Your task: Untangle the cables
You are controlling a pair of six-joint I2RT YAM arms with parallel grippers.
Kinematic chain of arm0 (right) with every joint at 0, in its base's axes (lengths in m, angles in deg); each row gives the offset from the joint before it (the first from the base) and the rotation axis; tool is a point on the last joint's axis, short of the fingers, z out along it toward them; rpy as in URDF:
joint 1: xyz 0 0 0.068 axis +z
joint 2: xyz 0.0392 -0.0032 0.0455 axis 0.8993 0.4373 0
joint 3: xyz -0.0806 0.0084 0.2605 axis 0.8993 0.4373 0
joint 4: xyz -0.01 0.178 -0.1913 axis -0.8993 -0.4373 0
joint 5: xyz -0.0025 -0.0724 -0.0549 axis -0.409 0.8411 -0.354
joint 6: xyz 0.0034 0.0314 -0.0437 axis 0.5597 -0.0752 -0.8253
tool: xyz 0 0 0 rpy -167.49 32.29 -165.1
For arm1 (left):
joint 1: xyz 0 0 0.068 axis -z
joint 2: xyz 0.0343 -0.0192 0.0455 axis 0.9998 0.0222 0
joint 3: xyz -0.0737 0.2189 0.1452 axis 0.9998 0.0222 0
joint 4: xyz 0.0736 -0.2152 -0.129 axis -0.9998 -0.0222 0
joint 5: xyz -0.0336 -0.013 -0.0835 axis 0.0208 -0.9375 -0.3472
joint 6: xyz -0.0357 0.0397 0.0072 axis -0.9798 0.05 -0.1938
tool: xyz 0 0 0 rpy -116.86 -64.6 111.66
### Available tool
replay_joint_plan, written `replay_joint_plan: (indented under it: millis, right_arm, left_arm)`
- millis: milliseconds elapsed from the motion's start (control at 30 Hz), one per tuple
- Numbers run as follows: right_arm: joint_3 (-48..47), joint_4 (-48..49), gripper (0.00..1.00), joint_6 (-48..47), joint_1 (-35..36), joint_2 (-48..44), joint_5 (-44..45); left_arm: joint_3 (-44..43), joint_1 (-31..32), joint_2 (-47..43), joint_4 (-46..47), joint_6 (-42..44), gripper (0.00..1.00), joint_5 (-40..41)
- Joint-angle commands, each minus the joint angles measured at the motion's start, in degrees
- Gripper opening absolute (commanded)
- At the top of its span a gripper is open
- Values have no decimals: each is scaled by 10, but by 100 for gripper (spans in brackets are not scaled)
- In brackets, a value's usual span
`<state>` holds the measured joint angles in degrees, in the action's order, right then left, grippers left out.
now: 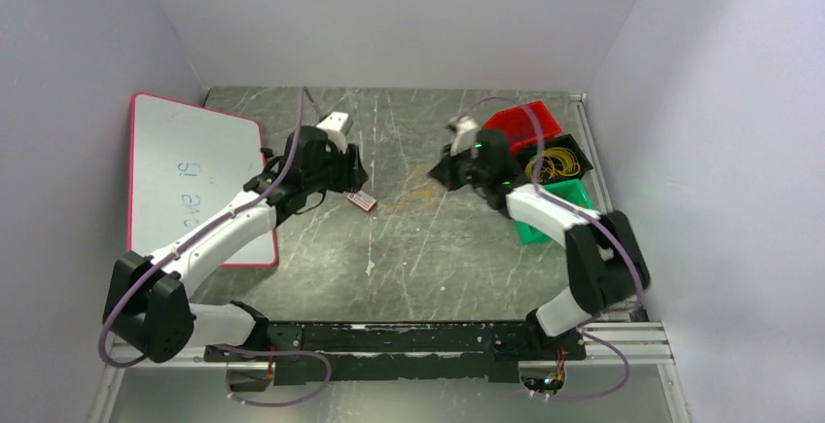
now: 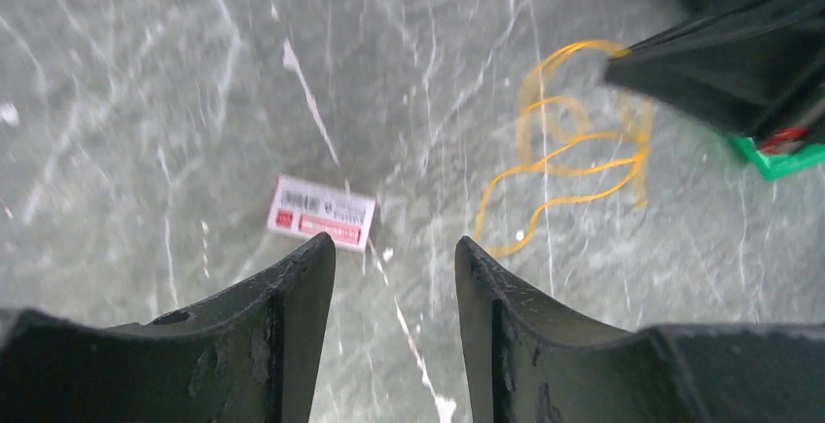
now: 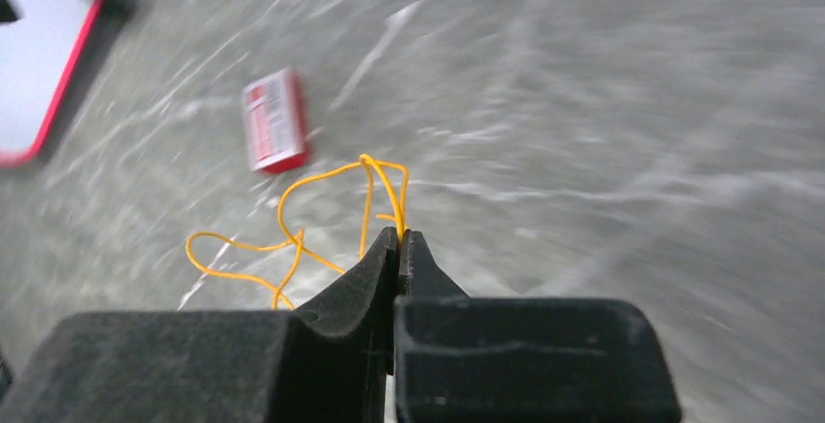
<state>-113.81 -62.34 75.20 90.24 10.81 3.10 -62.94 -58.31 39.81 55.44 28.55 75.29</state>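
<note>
Your orange cable hangs in loose loops above the table near its middle. Your right gripper has one loop pinched, its jaws closed tight on the strand. Just left of the loops lies a small red-and-white box. Your left gripper hangs above the table beside that box, jaws apart and holding nothing. A yellow coil sits in the black bin at the right edge, between a red bin and a green bin.

Lab cell: white walls, scratched table, parts bins.
</note>
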Motion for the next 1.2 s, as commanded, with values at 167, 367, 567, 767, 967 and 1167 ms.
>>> replay_joint_plan:
  millis: [167, 367, 567, 767, 967, 1167]
  right_arm:
    - [-13, -153, 0, -3, -140, -216, 277]
    - [-17, -163, 0, 17, -190, -258, 433]
    - [-50, -192, 0, 4, -224, -245, 479]
    - [-67, -213, 0, -18, -259, -202, 528]
    - [-102, -232, 0, -33, -279, -142, 565]
    - [-127, -224, 0, -50, -290, -86, 595]
  left_arm:
    - [-135, -17, 83, 9, 74, 56, -18]
    - [-203, -27, 135, 14, 103, 56, -28]
    - [-237, -43, 172, 40, 104, 55, -52]
    - [-207, -49, 158, 60, 123, 57, -42]
    - [-166, -49, 128, 81, 133, 58, -29]
    - [-174, -49, 143, 66, 137, 57, -18]
